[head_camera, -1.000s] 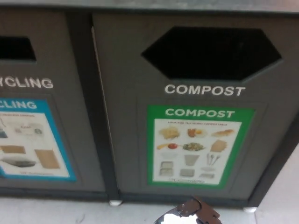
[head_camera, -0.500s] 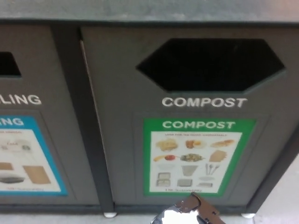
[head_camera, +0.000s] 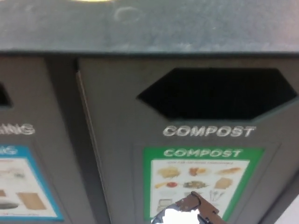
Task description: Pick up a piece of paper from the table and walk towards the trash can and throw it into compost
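Head view, filled by dark bin cabinet (head_camera: pixel 117 154). At 2 to 3 o'clock, hexagonal compost opening (head_camera: pixel 217 93); green poster (head_camera: pixel 201 179) at 5. Blue poster (head_camera: pixel 21 186) at 8. At 6, right hand (head_camera: pixel 201 209) partly visible, grip unreadable; white paper (head_camera: pixel 174 217) touching it.

The recycling bin (head_camera: pixel 42 140) stands at the left edge of the view, a dark grey panel cut off by the frame. Blurred white letters (head_camera: pixel 18 129) ending in "NG" run across its front. Below them sits a blue-bordered poster (head_camera: pixel 25 186) showing brown paper items and containers. A dark vertical gap (head_camera: pixel 63 116) runs along its right side. The flat, dark, speckled bin top (head_camera: pixel 149 25) spans the upper edge.
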You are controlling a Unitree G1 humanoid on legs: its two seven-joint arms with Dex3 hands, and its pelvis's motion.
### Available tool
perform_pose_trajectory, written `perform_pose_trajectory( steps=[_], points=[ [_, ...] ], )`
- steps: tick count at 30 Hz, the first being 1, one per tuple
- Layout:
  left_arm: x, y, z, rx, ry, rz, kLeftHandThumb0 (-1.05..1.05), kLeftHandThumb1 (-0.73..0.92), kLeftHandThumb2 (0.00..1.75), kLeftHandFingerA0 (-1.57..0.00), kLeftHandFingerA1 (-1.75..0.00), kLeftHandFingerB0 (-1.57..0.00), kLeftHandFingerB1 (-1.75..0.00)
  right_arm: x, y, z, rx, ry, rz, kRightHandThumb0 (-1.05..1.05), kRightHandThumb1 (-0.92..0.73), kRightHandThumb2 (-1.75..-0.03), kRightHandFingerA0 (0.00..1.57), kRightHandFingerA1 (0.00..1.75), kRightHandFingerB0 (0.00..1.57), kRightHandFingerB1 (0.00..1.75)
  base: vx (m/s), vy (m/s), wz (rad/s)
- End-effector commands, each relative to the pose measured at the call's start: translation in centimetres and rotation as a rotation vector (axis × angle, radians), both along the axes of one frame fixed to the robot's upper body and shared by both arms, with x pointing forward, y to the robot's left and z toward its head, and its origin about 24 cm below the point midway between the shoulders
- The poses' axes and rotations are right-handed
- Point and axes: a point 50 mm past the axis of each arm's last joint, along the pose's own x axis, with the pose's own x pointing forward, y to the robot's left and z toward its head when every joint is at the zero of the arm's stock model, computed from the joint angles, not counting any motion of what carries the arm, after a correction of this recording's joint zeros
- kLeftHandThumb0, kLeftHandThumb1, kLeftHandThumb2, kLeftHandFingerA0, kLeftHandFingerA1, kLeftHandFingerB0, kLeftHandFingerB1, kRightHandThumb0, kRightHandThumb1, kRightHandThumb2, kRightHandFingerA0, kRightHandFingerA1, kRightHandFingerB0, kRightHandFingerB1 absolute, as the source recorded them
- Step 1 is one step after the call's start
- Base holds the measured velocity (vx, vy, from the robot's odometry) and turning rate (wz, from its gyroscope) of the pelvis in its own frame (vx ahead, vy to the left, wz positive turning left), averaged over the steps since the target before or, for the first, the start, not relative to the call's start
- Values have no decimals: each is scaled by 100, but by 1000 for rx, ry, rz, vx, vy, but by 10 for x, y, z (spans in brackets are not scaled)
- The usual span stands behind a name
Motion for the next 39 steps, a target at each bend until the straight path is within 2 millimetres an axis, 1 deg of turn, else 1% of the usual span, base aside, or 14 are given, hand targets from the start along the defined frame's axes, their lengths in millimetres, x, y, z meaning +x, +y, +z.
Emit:
perform_pose_trajectory(
  steps=[1,2,5,7,13,14,22,27,28,30,32,33,35,39],
  points=[
    [3,1,3,13,-30,-29,-8,68,73,-89,-87,-81,-72,-12,14,17,222,57,56,-29,-58,-114,90,175,70,158,269,-214,-10],
    [3,1,3,13,-32,-27,-10,68,70,-89,-89,-81,-72,-12,14,17,221,54,52,-28,-58,-116,90,175,70,159,270,-214,-6],
    [4,1,3,15,-33,-26,-10,68,71,-89,-89,-82,-73,-12,14,18,224,56,46,-28,-58,-115,90,175,70,158,248,-129,-16],
    [4,2,3,20,-25,-32,-8,67,72,-88,-85,-80,-70,-12,14,17,230,65,49,-29,-59,-113,90,175,71,156,180,89,-22],
    [4,2,3,14,-34,-17,-9,68,70,-87,-86,-81,-74,-12,14,18,229,62,46,-29,-58,-115,91,175,71,157,213,187,-5],
    [5,2,3,14,-34,-17,-10,68,73,-86,-87,-80,-74,-12,13,18,220,58,42,-29,-59,-115,91,175,71,158,203,462,-12],
    [6,2,3,16,-37,-18,-8,67,74,-89,-86,-81,-73,-10,13,17,217,53,33,-28,-56,-118,92,175,70,160,114,172,-4],
    [7,1,2,22,-16,-51,-9,68,71,-89,-84,-81,-71,-5,9,17,155,28,-25,-28,-57,-117,93,175,72,161,0,0,0],
    [6,1,2,19,-24,-43,-10,67,72,-89,-88,-82,-73,0,5,14,105,-10,-56,-22,-60,-117,93,175,74,156,4,-137,-17],
    [6,1,3,15,-34,-32,-10,67,72,-89,-88,-82,-73,6,-1,11,42,-58,-94,-22,-60,-117,93,175,74,156,79,-83,-16],
    [5,1,3,13,-36,-25,-9,68,71,-86,-83,-80,-73,11,-5,10,20,-70,-114,-22,-59,-118,93,175,73,156,138,-93,-3],
    [5,1,2,13,-32,-22,-7,68,76,-86,-84,-80,-71,15,-9,7,-20,-89,-145,-19,-62,-114,92,175,73,154,19,-87,-1],
    [5,1,1,13,-24,-20,-7,68,72,-89,-88,-81,-72,23,-18,1,-98,-129,-199,-18,-62,-116,88,175,70,156,-2,-17,-6],
    [6,2,1,15,-27,-22,-8,67,72,-88,-86,-81,-72,33,-27,-5,-165,-158,-240,-13,-63,-118,86,175,71,155,-41,41,-6]
  ],
)
